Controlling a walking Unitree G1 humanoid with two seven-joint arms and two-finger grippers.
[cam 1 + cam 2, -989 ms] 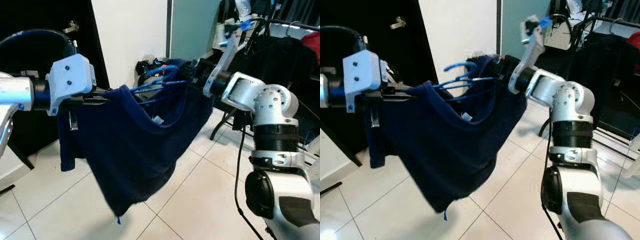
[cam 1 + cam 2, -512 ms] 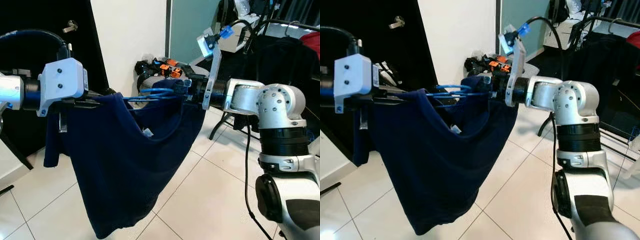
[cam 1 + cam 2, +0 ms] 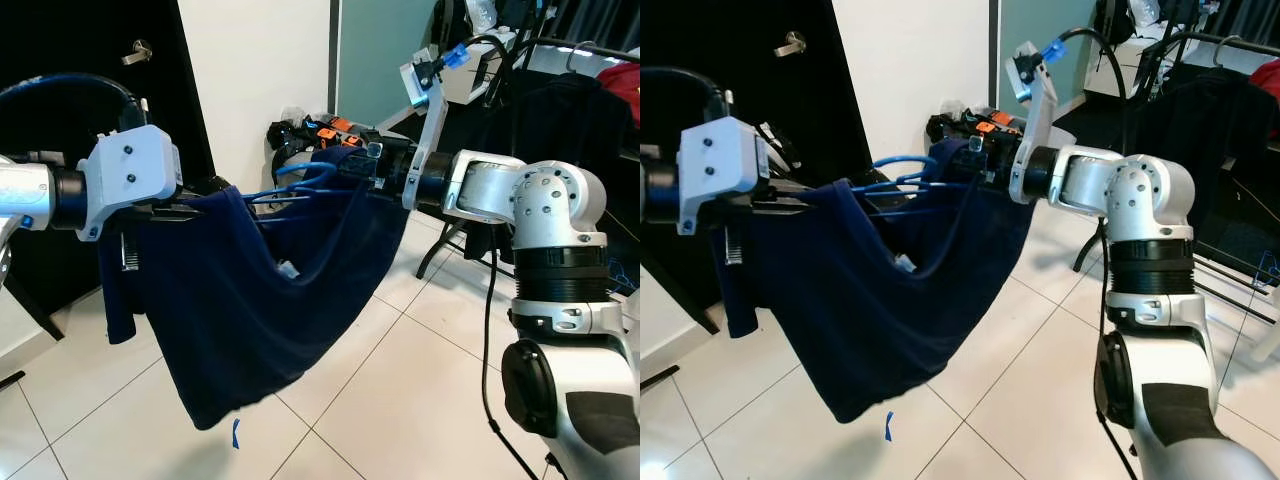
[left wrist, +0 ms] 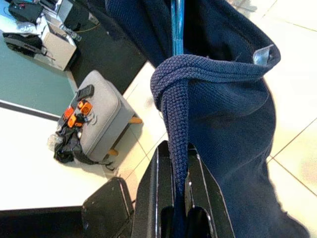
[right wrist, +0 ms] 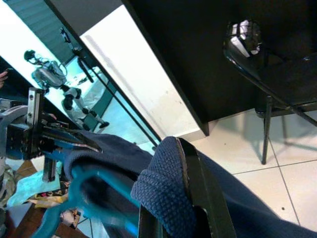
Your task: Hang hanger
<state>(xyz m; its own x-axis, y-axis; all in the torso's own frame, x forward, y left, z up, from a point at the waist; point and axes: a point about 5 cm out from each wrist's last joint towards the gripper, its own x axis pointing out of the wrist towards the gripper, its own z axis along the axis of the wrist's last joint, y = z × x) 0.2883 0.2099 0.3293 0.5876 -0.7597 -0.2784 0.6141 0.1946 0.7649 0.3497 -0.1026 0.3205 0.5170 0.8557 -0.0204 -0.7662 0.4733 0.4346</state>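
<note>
While half a second ago the navy garment (image 3: 250,300) hung long and narrow, it now sags shallower between the two arms, its hem farther from the white tiled floor (image 3: 400,380). Left end effector (image 4: 174,218) and right end effector (image 5: 185,208) each clamp its cloth, the blue hanger (image 3: 300,185) threaded between them. Hanging remains undone. A clothes rack (image 3: 590,50) stands at two o'clock, a black door (image 3: 90,60) at ten.

Floor (image 3: 400,390): pale square tiles with dark grout lines. A small blue scrap (image 3: 235,432) lies on a tile near the robot. A grey stool stands on the tiles by the white wall, orange-and-black items (image 3: 335,127) lying on its top.
</note>
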